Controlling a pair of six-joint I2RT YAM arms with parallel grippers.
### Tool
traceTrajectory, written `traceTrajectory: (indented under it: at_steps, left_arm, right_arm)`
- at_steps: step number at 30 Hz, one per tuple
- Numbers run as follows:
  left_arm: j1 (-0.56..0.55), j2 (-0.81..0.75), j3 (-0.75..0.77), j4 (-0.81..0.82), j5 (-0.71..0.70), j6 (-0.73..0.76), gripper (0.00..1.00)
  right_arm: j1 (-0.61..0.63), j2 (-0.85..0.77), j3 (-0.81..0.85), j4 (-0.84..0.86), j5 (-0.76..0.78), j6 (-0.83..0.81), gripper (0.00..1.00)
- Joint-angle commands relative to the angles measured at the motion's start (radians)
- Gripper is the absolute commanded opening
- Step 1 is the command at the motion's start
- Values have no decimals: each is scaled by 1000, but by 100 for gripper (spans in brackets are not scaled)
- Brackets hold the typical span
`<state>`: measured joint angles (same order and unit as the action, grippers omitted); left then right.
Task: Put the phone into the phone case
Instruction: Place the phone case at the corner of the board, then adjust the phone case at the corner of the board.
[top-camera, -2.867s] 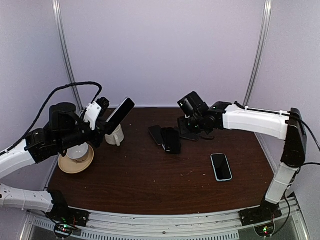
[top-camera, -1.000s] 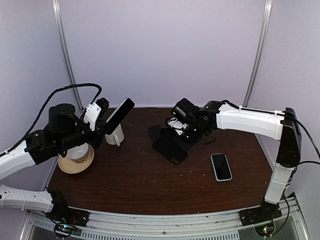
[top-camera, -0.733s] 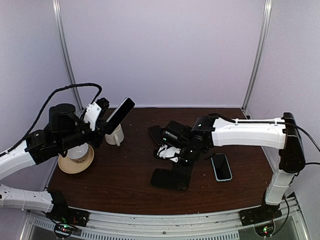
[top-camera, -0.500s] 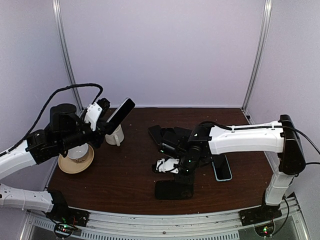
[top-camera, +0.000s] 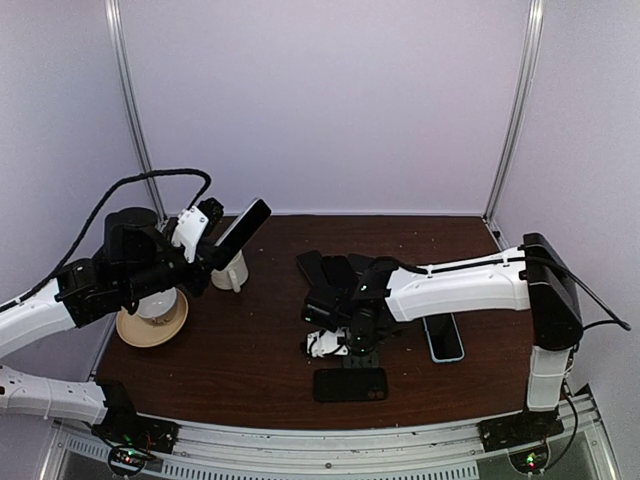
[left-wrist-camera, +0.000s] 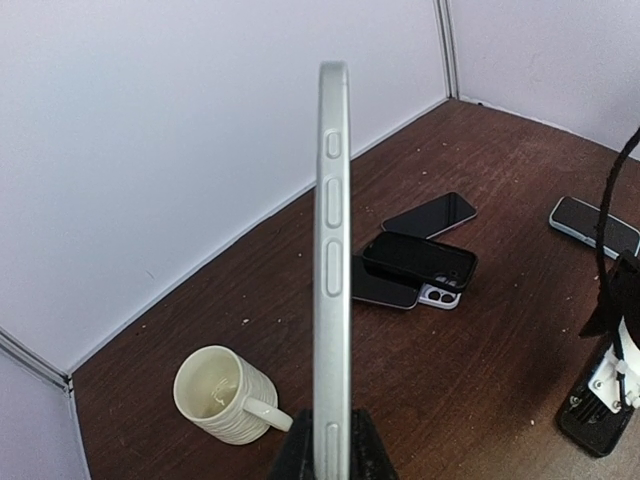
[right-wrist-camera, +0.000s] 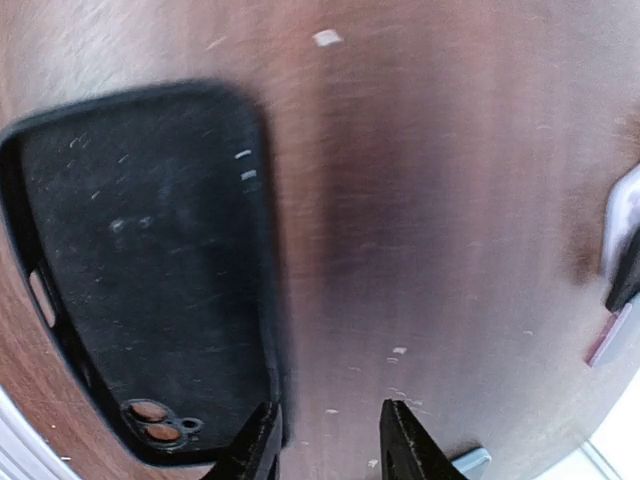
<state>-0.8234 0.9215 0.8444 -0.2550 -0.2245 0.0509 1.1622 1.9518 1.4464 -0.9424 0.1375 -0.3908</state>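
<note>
My left gripper (top-camera: 214, 251) is shut on a silver-edged phone (top-camera: 244, 224) and holds it up, tilted, above the table's left side. In the left wrist view the phone (left-wrist-camera: 332, 250) stands edge-on between the fingers (left-wrist-camera: 372, 452). A black phone case (top-camera: 350, 384) lies flat, open side up, near the front edge. My right gripper (top-camera: 345, 347) hovers just behind it, open and empty. In the right wrist view the case (right-wrist-camera: 140, 260) lies left of the gripper (right-wrist-camera: 330, 440), with its camera cutout near the left finger.
A pile of dark phones and cases (top-camera: 335, 275) lies mid-table and shows in the left wrist view (left-wrist-camera: 420, 262). A phone in a pale blue case (top-camera: 442, 335) lies to the right. A white mug (top-camera: 230, 270) and a cup on a saucer (top-camera: 152, 315) stand at the left.
My right gripper carried the black case from the pile to the near part of the table, set it flat and let go. My left arm kept holding the phone still.
</note>
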Motion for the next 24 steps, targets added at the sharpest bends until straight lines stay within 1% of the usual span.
traceTrajectory:
  at_steps: [1,5,9,11,13,14,17,18,24]
  left_arm:
    - [8,7,5,105,-7,8,0]
    - [9,6,6,103,-2,7,0]
    - [9,-1,4,106,-2,9,0]
    - [9,-3,5,106,-3,10,0]
    - [9,-4,4,106,-5,11,0]
    - [10,-3,4,107,-6,12,0]
    - [10,3,2,107,-12,12,0]
    - [9,5,3,106,-12,11,0]
    - [9,9,2,107,-12,14,0]
  right_arm:
    - [10,-53,75,-22,78,94,37]
    - [30,-135,28,-13,10,292,30]
    - [62,-178,-47,5,-52,581,19]
    - [82,-203,-110,38,-84,722,16]
    - [108,-221,-166,83,-126,812,11]
    - [122,-230,-188,99,-133,881,9]
    - [170,-242,-233,112,-135,1017,1]
    - [184,-244,-246,115,-133,1054,0]
    - [239,-245,-333,167,-135,1259,0]
